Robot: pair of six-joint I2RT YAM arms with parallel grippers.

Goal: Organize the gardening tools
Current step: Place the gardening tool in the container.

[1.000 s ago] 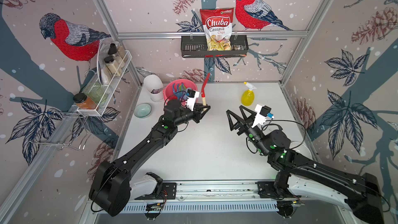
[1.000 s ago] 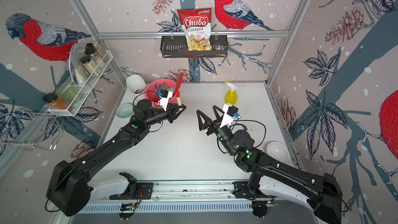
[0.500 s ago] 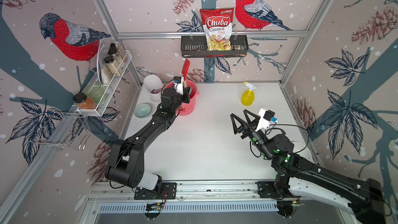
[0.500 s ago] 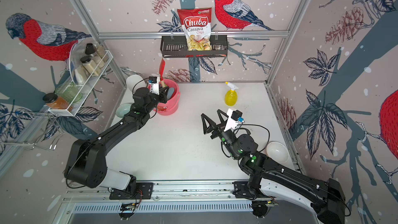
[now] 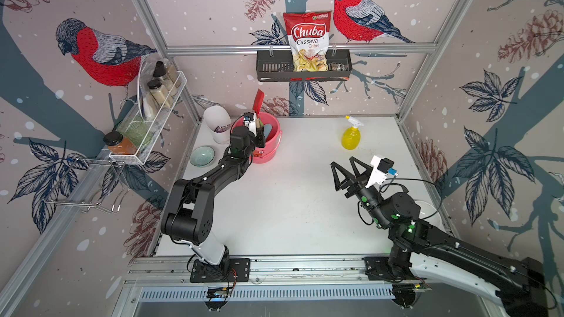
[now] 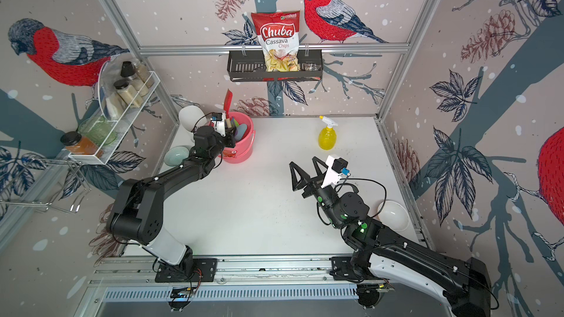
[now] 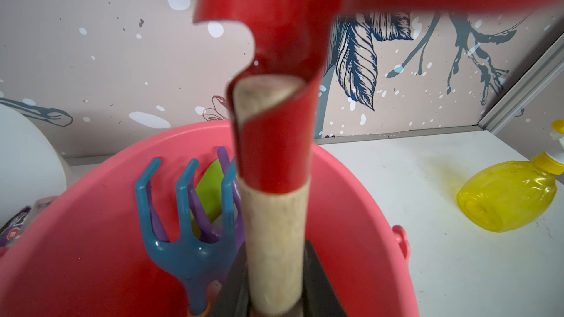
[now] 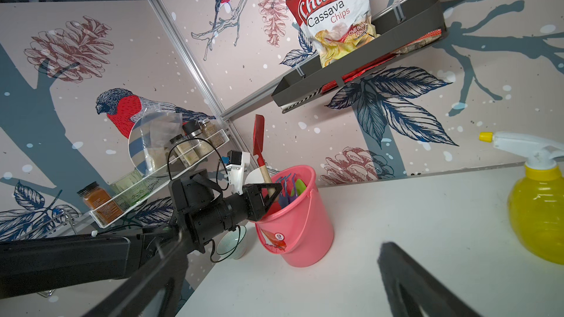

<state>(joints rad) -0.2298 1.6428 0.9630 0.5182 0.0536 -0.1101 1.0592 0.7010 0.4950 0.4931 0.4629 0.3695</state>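
Shovel [image 7: 274,154], red blade up, hangs at the top of the pink bucket [image 7: 76,239], and the left gripper [image 7: 274,288] holds it tight by the wood handle [image 7: 274,233]. To do this well, I think the arm [image 5: 213,175] should go down slow and straight beside the blue fork [image 7: 183,254] in the bucket, then let go. Far from the bucket, the right gripper [image 5: 342,163] is wide open and empty, and the yellow spray bottle [image 5: 351,138] stands alone.

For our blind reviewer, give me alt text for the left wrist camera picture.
The left pincer grips a red shovel by its wooden handle, blade up, over a pink bucket holding a blue fork, a purple fork and a green trowel. A yellow spray bottle sits on the white table.
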